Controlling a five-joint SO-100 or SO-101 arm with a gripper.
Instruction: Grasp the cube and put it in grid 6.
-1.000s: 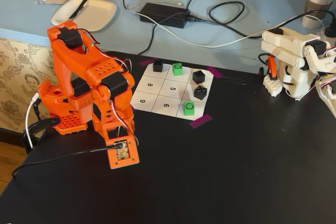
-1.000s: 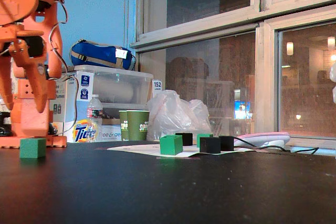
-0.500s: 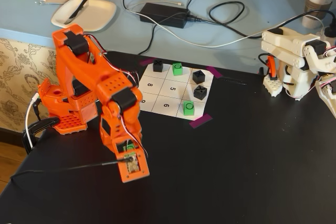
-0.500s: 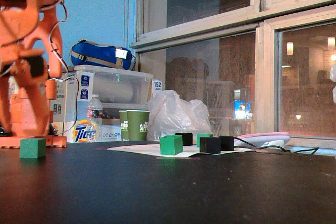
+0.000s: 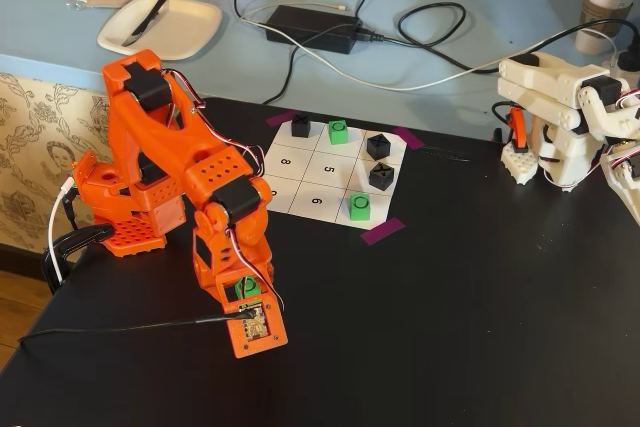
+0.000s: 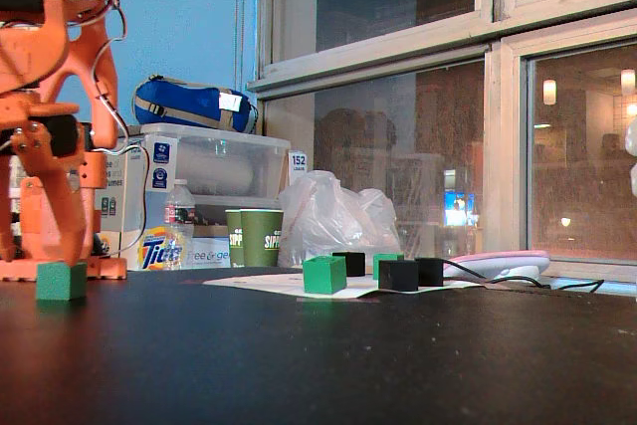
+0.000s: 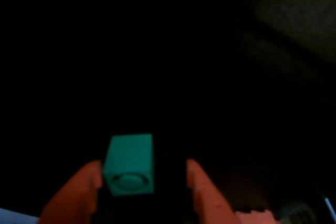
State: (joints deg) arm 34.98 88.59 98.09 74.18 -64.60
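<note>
Step in hand: the grasp. The claw [image 7: 142,174] stands wide, straddling the cube [image 7: 129,163] on bare desk [image 5: 450,327] toward its near-left corner, off the paper; the cube hugs one finger [image 7: 79,190]; centre, descend, close squarely; grid 6 [image 5: 316,202] lies well apart.

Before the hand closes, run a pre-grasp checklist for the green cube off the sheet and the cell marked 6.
1. Hand open: ok.
2. Green cube between the fingers: ok, though it sits close to the left finger in the wrist view.
3. Cube resting on the black table: ok.
4. Cell 6 free of cubes: ok.
5. Fingers low enough to grip: cannot tell.
</note>
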